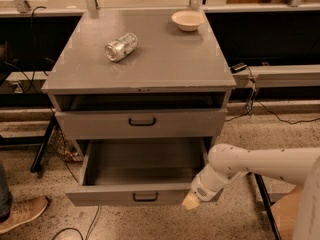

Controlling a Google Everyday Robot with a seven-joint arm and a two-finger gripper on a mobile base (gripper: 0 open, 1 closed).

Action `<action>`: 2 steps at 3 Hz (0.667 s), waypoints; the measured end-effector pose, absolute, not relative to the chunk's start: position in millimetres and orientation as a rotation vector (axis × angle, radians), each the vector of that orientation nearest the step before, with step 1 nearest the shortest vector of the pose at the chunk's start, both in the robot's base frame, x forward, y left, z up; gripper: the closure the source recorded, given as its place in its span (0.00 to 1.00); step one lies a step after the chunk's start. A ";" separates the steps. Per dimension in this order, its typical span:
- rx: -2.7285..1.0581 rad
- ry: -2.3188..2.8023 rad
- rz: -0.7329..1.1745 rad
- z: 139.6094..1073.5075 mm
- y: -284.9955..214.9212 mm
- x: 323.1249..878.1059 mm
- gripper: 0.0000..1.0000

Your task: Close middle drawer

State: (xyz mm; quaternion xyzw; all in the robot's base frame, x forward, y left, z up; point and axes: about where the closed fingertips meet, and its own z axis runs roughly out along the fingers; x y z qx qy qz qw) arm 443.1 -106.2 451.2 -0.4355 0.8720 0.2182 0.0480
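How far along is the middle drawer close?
Done: nothing yet; the middle drawer is pulled well out, its tray exposed. In hand: the gripper sits low at the right end of its front panel, seemingly lined up to push; contact is unclear. Left: the whole push in, until the panel is flush under the drawer above.

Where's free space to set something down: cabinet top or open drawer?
The cabinet top is bare across its front half and between the can and the bowl, which takes the back-right corner. The middle drawer shows nothing inside. It is crowded only at its front-right corner, where the tool sits.
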 end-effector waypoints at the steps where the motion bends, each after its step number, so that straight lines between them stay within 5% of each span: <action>1: -1.278 2.652 0.647 429.4 -107.3 457.6 1.00; 2: -1.238 2.604 0.623 418.7 -105.3 478.7 1.00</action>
